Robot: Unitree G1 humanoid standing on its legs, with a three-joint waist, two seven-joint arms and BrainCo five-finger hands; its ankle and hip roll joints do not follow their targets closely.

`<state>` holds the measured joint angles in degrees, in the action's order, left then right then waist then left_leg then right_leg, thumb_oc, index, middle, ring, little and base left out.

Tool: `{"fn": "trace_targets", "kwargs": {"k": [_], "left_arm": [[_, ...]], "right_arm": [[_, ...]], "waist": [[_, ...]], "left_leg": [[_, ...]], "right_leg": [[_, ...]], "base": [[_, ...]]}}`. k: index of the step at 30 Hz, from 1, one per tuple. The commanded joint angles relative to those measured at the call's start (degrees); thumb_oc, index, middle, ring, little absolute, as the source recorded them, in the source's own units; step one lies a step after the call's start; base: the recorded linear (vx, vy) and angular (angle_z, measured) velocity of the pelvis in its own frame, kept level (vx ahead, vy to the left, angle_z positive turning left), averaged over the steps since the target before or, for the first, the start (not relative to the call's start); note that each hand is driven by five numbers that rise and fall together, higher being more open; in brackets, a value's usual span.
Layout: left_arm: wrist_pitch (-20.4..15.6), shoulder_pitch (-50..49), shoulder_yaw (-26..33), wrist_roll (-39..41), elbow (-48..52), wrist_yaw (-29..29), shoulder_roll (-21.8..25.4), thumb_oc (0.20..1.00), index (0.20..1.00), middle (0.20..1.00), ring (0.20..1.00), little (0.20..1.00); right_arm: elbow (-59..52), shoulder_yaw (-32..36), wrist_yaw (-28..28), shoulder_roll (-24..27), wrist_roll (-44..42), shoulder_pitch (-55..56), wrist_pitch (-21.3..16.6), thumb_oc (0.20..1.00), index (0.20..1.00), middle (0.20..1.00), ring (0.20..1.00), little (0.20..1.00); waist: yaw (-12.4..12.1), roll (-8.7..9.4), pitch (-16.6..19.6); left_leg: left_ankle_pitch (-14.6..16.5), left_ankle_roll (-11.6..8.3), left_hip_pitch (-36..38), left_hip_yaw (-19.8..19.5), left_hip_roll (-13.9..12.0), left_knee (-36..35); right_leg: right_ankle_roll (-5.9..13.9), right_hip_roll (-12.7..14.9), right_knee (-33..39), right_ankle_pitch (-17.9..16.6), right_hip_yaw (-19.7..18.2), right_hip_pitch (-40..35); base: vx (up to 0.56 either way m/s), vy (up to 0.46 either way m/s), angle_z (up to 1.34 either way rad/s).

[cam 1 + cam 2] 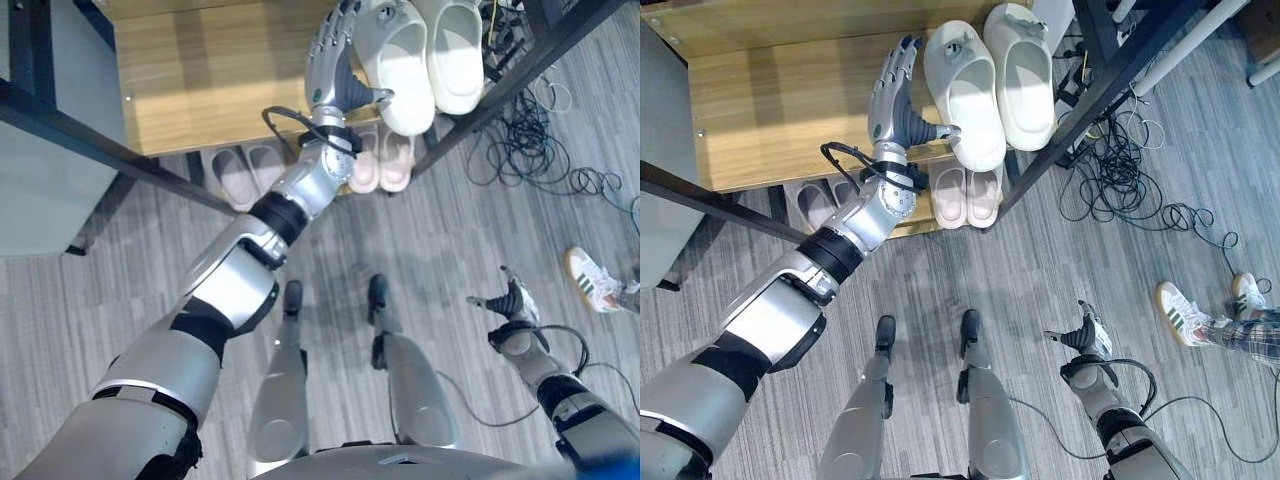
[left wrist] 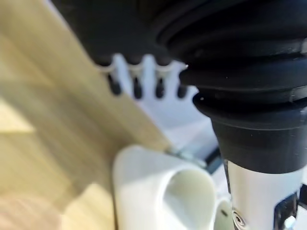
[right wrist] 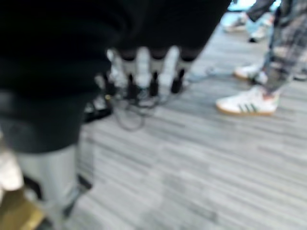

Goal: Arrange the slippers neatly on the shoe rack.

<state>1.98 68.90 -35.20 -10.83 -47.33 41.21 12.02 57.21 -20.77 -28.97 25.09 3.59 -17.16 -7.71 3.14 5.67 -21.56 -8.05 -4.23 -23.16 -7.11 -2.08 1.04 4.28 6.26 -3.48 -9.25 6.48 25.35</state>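
Two cream slippers lie side by side on the wooden top shelf [image 1: 200, 70] of the shoe rack, toes pointing away from me. My left hand [image 1: 335, 55] is held edge-on over the shelf beside the left slipper [image 1: 400, 60], fingers straight and thumb touching the slipper's heel side. The right slipper [image 1: 455, 50] lies close against it near the rack's right end. In the left wrist view the straight fingers [image 2: 136, 81] reach past the wood's edge, with the slipper's toe [image 2: 163, 191] close by. My right hand [image 1: 510, 300] hangs low over the floor, open and holding nothing.
On the lower shelf sit a pink pair [image 1: 380, 160] and a grey pair [image 1: 250, 170]. Black frame bars cross the rack's left and right sides. Tangled cables [image 1: 530, 140] lie on the floor to the right. A person's white sneaker [image 1: 595, 280] stands at far right.
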Motion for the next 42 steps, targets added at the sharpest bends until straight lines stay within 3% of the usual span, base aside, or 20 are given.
{"fn": "trace_targets", "kwargs": {"k": [1,10,23,27,42], "left_arm": [[-2.73,1.01,5.18,-2.21,3.43,0.96,-1.36,1.000,1.000,1.000,1.000,1.000],[-4.14,-3.98,3.96,-1.76,5.44,-0.62,-4.20,1.000,1.000,1.000,1.000,1.000],[-3.72,-3.26,3.48,-0.75,2.02,0.12,-8.48,1.000,1.000,1.000,1.000,1.000],[-4.23,-3.55,4.63,3.54,-0.07,0.88,-11.27,1.000,1.000,1.000,1.000,1.000],[1.92,9.36,3.09,-4.05,-6.40,5.05,-7.60,1.000,1.000,1.000,1.000,1.000]], "right_arm": [[-1.87,2.13,-0.16,3.18,-1.63,2.53,0.35,1.000,1.000,1.000,1.000,1.000],[0.69,1.93,0.08,3.11,-2.72,1.60,0.57,1.000,1.000,1.000,1.000,1.000],[4.12,0.84,-0.67,3.01,-4.76,-0.60,0.25,1.000,1.000,1.000,1.000,1.000],[4.47,0.01,-1.09,2.49,-5.49,-2.16,0.63,1.000,1.000,1.000,1.000,1.000],[4.69,-1.67,-2.31,4.86,-3.87,-4.36,0.55,1.000,1.000,1.000,1.000,1.000]], "waist": [[-0.60,-2.98,-2.91],[-1.34,-3.30,-2.95],[-1.31,-3.09,-4.05],[-1.46,-2.71,-4.60],[-0.33,-1.12,-4.30]], "left_leg": [[4.86,0.69,-4.08,1.30,-0.07,4.24],[4.78,0.69,-4.02,0.81,-0.17,5.46],[3.13,0.61,-5.38,-0.08,-0.39,4.38],[3.10,0.62,-5.63,-0.37,-0.43,4.26],[3.37,0.77,-7.08,-0.51,-0.89,4.16]], "right_leg": [[2.96,1.23,-7.58,8.92,-1.41,1.63],[2.52,1.08,-8.76,9.45,-1.44,1.30],[2.27,0.83,-8.82,8.83,-1.52,3.00],[2.22,0.71,-9.44,9.16,-1.57,3.58],[2.68,0.68,-9.80,9.12,-1.34,5.60]], "base": [[-0.04,-0.024,-0.02],[-0.04,-0.025,-0.01],[-0.01,-0.009,0.01],[0.02,-0.022,0.00],[0.04,-0.006,0.02]]}}
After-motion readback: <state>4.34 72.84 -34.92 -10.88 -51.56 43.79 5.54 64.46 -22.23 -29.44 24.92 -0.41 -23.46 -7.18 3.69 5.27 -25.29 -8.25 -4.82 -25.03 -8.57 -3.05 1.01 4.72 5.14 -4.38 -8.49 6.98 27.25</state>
